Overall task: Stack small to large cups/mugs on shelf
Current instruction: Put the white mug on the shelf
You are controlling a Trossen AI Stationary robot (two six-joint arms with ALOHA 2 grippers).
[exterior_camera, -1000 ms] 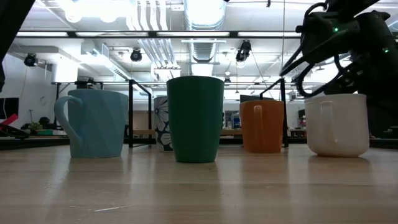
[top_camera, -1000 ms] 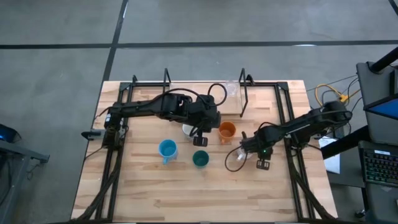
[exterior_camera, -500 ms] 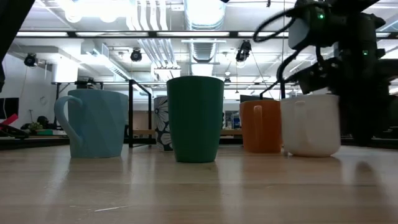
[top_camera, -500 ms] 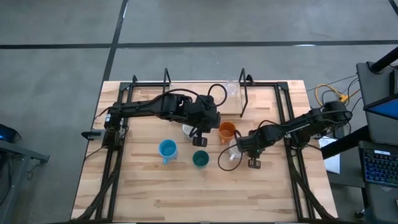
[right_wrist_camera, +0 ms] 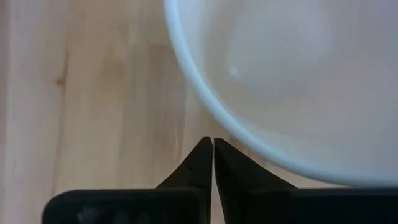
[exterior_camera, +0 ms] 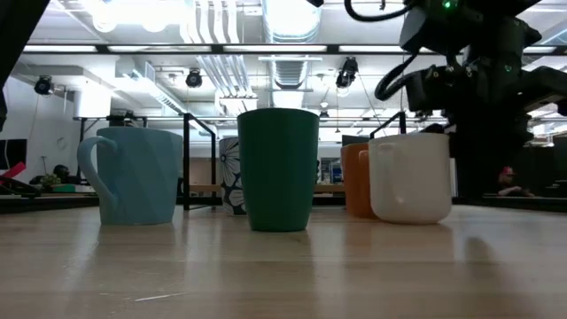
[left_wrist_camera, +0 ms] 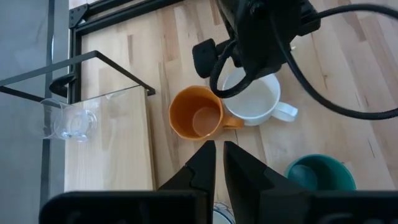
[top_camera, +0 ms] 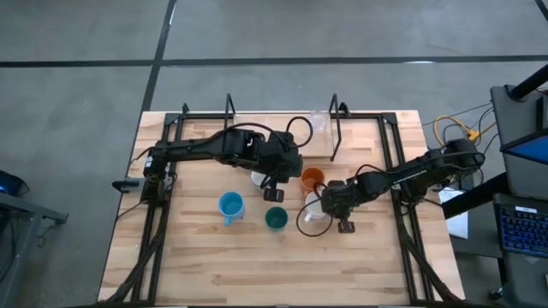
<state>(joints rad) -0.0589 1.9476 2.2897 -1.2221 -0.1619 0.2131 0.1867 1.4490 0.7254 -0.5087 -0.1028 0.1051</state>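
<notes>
A white mug (top_camera: 314,208) stands upright on the table next to an orange cup (top_camera: 312,179); it also shows in the low view (exterior_camera: 412,177) and in the left wrist view (left_wrist_camera: 252,102). My right gripper (top_camera: 324,203), shut, is at the mug's right side. My left gripper (top_camera: 273,178) is shut and empty above a whitish patterned mug (exterior_camera: 232,177). A light blue mug (top_camera: 229,204) and a dark teal cup (top_camera: 276,218) stand nearer the front. A clear glass (left_wrist_camera: 71,121) stands on the wooden shelf (left_wrist_camera: 112,155). My right gripper meets the white mug with its shut fingertips (right_wrist_camera: 204,152), at the outer wall just under the rim (right_wrist_camera: 211,118). The rim hides the spot itself. The fingers come from the table's right, slanting down. The mug stands upright on the table.
The shelf's black wire uprights (top_camera: 336,128) rise at the far side. A black cable loop (top_camera: 306,224) hangs from the right arm beside the white mug. Black frame rails (top_camera: 402,222) run along both table sides. Bare tabletop (top_camera: 282,265) lies toward the near edge.
My right gripper has gone toward the table's left edge, its shut fingers against the white mug. The mug has slid along the table, still upright, and now stands next to the orange cup.
</notes>
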